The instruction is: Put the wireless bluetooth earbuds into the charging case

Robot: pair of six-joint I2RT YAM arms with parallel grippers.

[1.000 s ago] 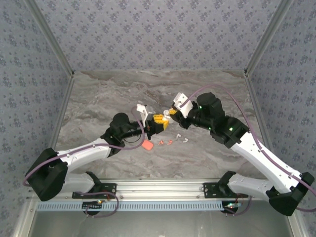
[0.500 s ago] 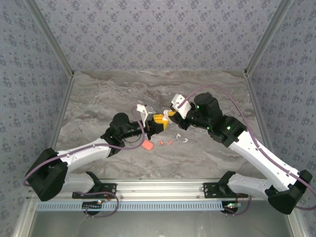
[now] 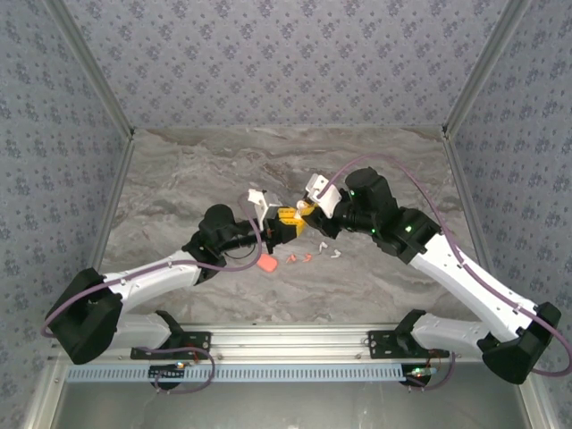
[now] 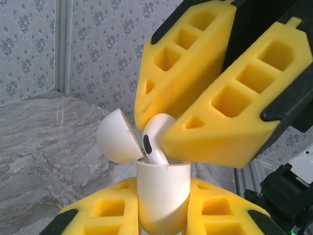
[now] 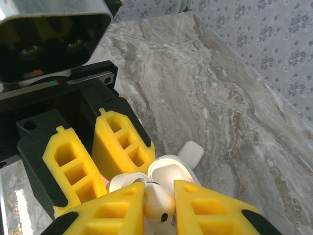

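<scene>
Wireless bluetooth earbuds (image 3: 332, 253) lie loose on the marble tabletop (image 3: 179, 170) near its middle, white ones just beside salmon ones, with a salmon case (image 3: 265, 264) to their left. Both arms meet above them.

Left pincer (image 3: 288, 217) is clamped on the white charging case (image 4: 164, 188), holding it upright off the tabletop with its lid (image 4: 117, 137) flipped back. Right pincer (image 3: 308, 207) is clamped on one white earbud (image 4: 156, 137). The stem is down inside the case mouth, the head is above the rim, and the bud is tilted toward the lid.

Judged step: seating this bud, partly in.

To do it well:
- left holds the case rigid, no twist
- right straightens the bud so the stem lines up with its well, then pushes straight down along the case axis
- keep the finger pads off the lid and rim
- let go only once the head sits flush, otherwise the bud may pop out or jam crooked
</scene>
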